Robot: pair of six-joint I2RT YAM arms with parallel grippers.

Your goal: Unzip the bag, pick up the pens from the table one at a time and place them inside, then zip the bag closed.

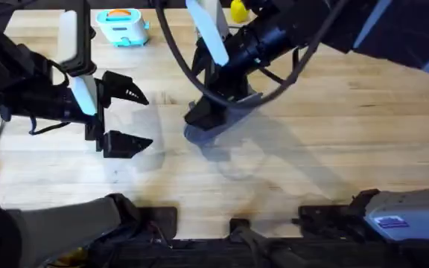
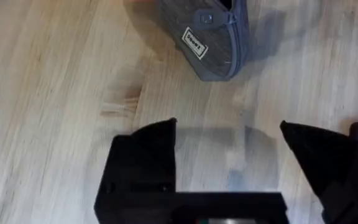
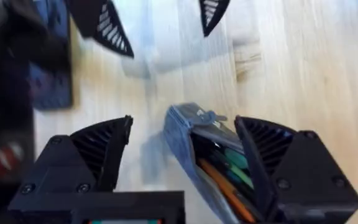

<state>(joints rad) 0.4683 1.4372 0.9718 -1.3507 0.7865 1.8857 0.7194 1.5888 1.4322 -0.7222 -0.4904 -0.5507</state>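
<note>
- Left gripper [image 1: 129,114]: jaws spread wide, holding nothing, hovering over the bare table [image 1: 334,141] just beside the bag.
- Right gripper [image 3: 182,155]: jaws open, at the bag [image 3: 194,146]; contact is hard to judge.
- One bag [image 1: 214,123], unzipped, near the table's middle, with orange and green items inside, perhaps pens.

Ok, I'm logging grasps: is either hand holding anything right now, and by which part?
Left hand is open and holds nothing. Right hand is open at the unzipped bag, not clamped on it; whether its fingers touch it is hard to judge.
</note>
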